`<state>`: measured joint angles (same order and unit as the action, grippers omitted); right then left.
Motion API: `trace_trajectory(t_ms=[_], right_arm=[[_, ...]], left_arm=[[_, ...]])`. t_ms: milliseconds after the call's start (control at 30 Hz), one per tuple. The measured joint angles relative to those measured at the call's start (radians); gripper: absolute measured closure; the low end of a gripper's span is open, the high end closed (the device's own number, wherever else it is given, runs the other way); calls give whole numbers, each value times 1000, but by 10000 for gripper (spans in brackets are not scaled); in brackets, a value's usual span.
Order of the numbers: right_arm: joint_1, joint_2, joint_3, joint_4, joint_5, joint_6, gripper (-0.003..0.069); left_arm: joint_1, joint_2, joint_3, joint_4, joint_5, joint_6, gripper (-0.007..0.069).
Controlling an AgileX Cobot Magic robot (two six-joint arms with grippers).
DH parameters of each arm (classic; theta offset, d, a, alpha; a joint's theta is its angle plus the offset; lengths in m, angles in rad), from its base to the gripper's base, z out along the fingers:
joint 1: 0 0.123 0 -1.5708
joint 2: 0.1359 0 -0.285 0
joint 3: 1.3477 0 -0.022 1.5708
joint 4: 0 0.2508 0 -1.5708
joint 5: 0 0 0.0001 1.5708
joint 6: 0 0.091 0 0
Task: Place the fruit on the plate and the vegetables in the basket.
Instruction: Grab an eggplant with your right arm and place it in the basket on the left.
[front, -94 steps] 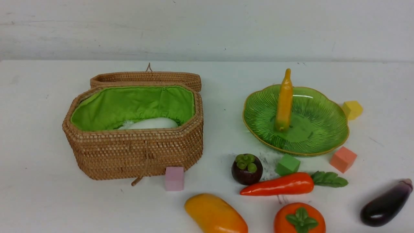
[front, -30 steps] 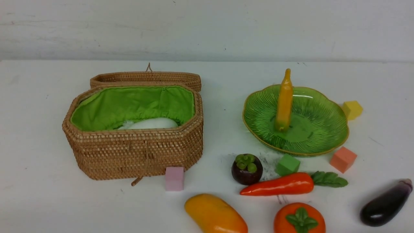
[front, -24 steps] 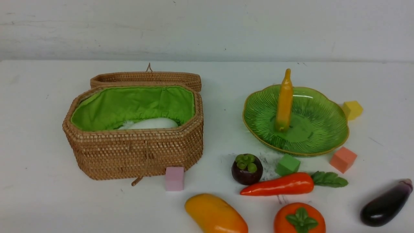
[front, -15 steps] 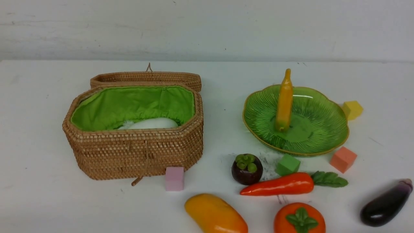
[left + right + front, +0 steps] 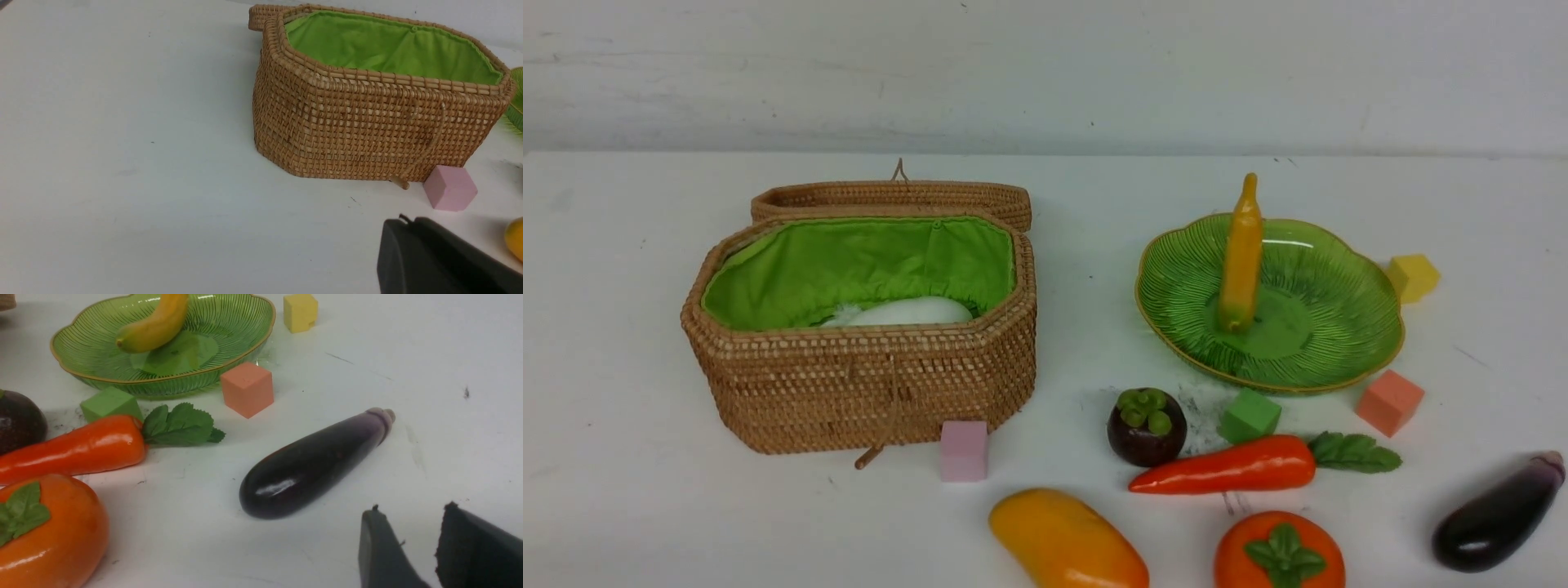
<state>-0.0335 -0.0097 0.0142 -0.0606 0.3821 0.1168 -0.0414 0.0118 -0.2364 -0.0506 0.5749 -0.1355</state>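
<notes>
The wicker basket [image 5: 866, 384] stands open at the left with the white radish [image 5: 907, 312] inside. A banana [image 5: 1241, 253] leans on the green plate [image 5: 1339, 327]. On the table in front lie the mangosteen [image 5: 1146, 426], carrot [image 5: 1233, 465], mango [image 5: 1066, 543], persimmon [image 5: 1278, 551] and eggplant [image 5: 1494, 514]. Neither gripper shows in the front view. My left gripper [image 5: 408, 220] is shut and empty, well above the table near the basket [image 5: 367, 130]. My right gripper [image 5: 412, 509] is open and empty, a short way from the eggplant [image 5: 310, 465].
Foam cubes lie about: pink [image 5: 963, 451] by the basket's front corner, green [image 5: 1248, 415] and salmon [image 5: 1388, 402] in front of the plate, yellow [image 5: 1413, 278] behind its right side. The basket's lid [image 5: 890, 196] lies back behind it.
</notes>
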Motion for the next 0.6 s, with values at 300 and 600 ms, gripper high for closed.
trace_trajectory(t_ms=[300, 600], right_arm=[[0, 0, 0, 0, 0, 0, 416], [0, 0, 0, 0, 0, 0, 416]], left_arm=[[0, -23, 70, 0, -25, 0, 621], [0, -23, 259, -4, -181, 0, 617]])
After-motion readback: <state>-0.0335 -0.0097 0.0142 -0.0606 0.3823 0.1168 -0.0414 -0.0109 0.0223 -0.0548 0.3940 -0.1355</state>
